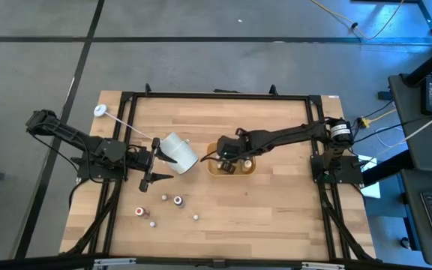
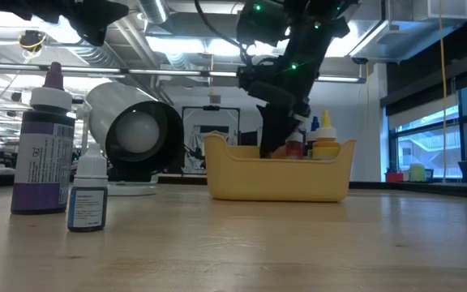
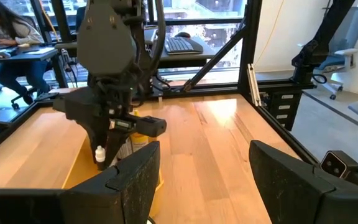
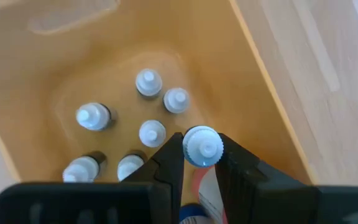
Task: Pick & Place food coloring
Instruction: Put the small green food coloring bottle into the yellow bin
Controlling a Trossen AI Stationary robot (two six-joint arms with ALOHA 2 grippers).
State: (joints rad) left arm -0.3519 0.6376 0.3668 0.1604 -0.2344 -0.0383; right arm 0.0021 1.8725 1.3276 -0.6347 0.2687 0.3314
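The yellow-orange tray sits mid-table and holds several food coloring bottles, upright on its floor. My right gripper reaches down into the tray and is shut on one more small bottle. Several other bottles stand on the table near the front edge, among them a purple one and a small one. My left gripper hovers open left of the tray, with nothing between its fingers. My right gripper pinches a small bottle at its white cap between the two fingertips. It comes from above, pointing down into the tray. The bottle is upright, and its body is mostly hidden under the cap.
A large white lamp head is between my left gripper and the tray, with its mouth showing in the low view. A white round piece on a cord lies at the far left. Bare wood lies right of the tray.
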